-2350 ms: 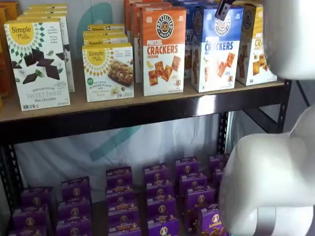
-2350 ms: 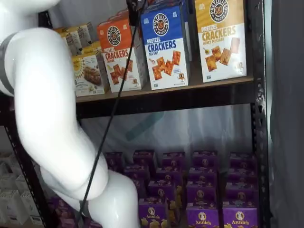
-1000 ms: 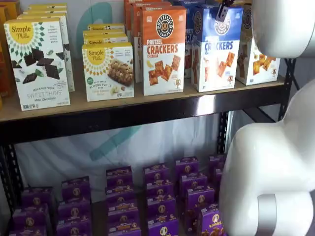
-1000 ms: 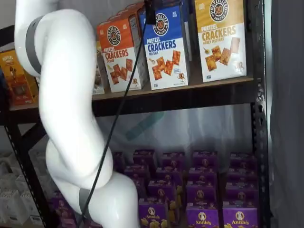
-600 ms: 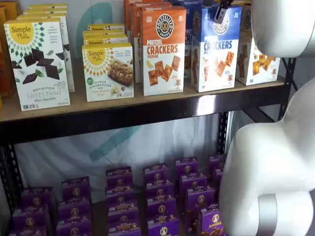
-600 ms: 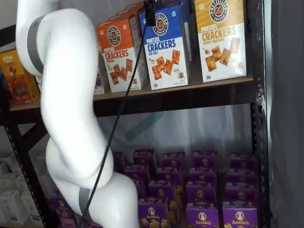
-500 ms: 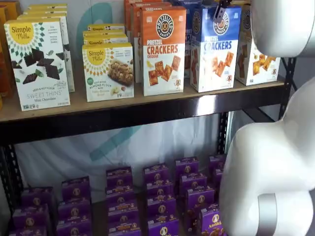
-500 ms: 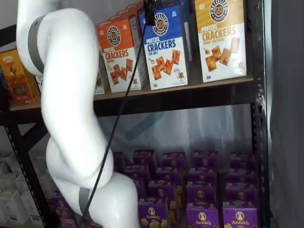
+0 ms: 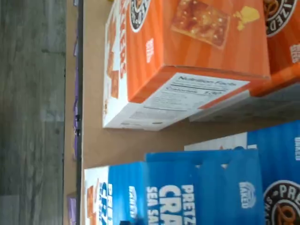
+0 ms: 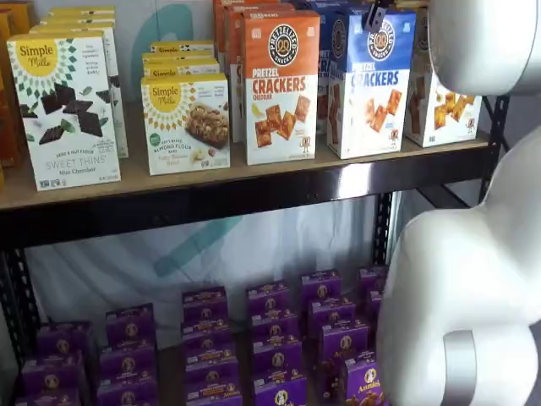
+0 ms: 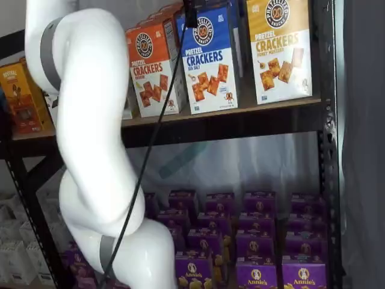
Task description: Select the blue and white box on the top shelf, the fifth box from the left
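The blue and white box (image 10: pixel 370 85) stands on the top shelf (image 10: pixel 211 182), between an orange-topped and a yellow-topped box; it shows in both shelf views (image 11: pixel 210 60). My gripper (image 10: pixel 374 15) shows only as a black finger at the box's top front edge, also in a shelf view (image 11: pixel 190 13). No gap between the fingers shows, so I cannot tell whether it holds the box. The wrist view looks closely onto the box's blue top (image 9: pixel 187 192), with the tan shelf board (image 9: pixel 93 140) beside it.
An orange Cheddar box (image 10: pixel 281 85) stands close on the left, a yellow-topped box (image 10: pixel 444 93) on the right. Simple Mills boxes (image 10: pixel 63 110) stand further left. Purple boxes (image 10: pixel 270 338) fill the lower shelf. My white arm (image 11: pixel 90 138) and its cable (image 11: pixel 150 138) hang in front.
The blue box has tipped slightly, so more of its lettering shows beside the orange box. The black finger has risen a little. The white arm has shifted slightly to the right.
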{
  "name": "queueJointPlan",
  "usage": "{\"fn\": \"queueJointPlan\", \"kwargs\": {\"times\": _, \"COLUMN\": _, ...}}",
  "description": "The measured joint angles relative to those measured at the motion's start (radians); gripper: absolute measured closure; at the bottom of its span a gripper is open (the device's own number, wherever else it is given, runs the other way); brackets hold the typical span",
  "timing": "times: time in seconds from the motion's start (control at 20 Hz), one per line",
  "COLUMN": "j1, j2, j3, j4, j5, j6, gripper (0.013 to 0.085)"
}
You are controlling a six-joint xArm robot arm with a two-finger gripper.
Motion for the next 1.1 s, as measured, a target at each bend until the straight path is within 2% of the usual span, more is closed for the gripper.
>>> {"fn": "queueJointPlan", "kwargs": {"times": 0.3, "j1": 0.011, "j2": 0.038, "j3": -0.048, "j4": -0.035, "j5": 0.024, "j6": 0.001, "gripper": 0.013}}
{"fn": "queueJointPlan", "kwargs": {"times": 0.85, "j1": 0.037, "j2": 0.032, "j3": -0.011, "j4": -0.101, "j5": 0.019, "j6": -0.002, "gripper": 0.013}}
{"fn": "queueJointPlan", "kwargs": {"times": 1.1, "j1": 0.042, "j2": 0.036, "j3": -0.02, "j4": -0.133, "j5": 0.052, "j6": -0.005, "gripper": 0.013}}
